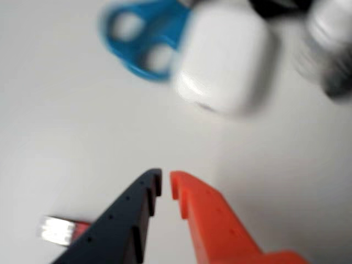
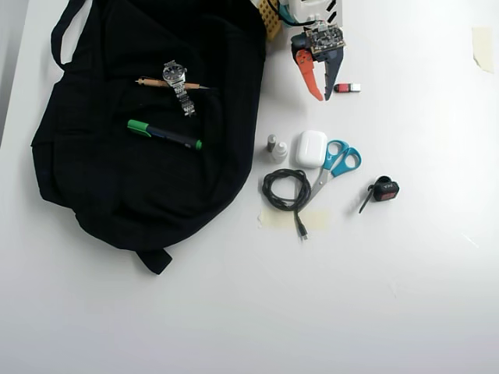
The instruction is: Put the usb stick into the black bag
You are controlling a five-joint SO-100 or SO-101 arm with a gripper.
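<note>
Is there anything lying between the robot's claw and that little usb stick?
No. In the overhead view only bare white table separates the gripper from the usb stick.

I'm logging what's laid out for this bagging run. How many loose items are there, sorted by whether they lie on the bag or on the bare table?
On the black bag: 3 (watch, pencil, green marker)
On the table: 6 (usb stick, white case, scissors, cable, small bottle, strapped gadget)
Total: 9

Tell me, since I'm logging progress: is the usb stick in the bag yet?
Out. The usb stick lies flat on the white table, beside the empty claw, well apart from the black bag.
</note>
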